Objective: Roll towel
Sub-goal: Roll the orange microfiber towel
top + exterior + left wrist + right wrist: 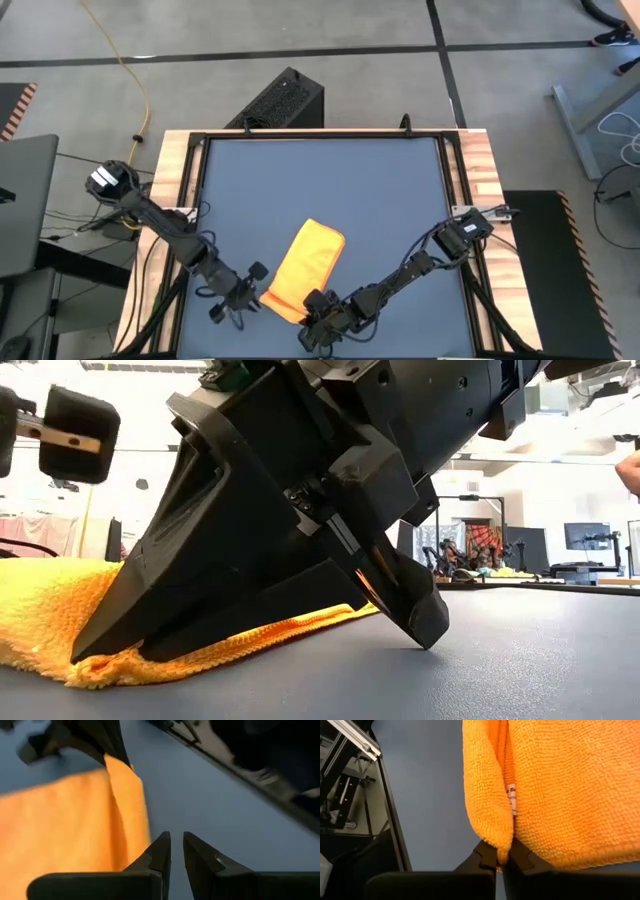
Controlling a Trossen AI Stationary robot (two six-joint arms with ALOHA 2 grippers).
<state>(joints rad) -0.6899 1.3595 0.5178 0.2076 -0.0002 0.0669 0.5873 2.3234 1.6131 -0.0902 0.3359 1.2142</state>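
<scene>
The towel [308, 265] is a bright yellow cloth folded into a strip. It lies slantwise on the dark blue tabletop [380, 190], near the front edge. Its white tag [511, 800] shows beside a lengthwise fold. My right gripper [312, 305] [502, 857] is at the strip's near end, shut on it. My left gripper [255, 283] [176, 847] hangs just left of the towel [60, 820]. Its fingertips are almost together, with nothing between them, and they are clear of the cloth. My right gripper pinches the near end of the towel at the rounded lengthwise fold [503, 851], between its two fingertips, so it holds more than one layer. The fingers slant down from the table's near right side. The rest of the towel lies flat on the table beyond them.
The far half of the tabletop has free room. Wooden side rails [175, 200] and a black frame border the table. A black box [285, 100] stands on the floor beyond the far edge. The right arm's body fills most of the low view.
</scene>
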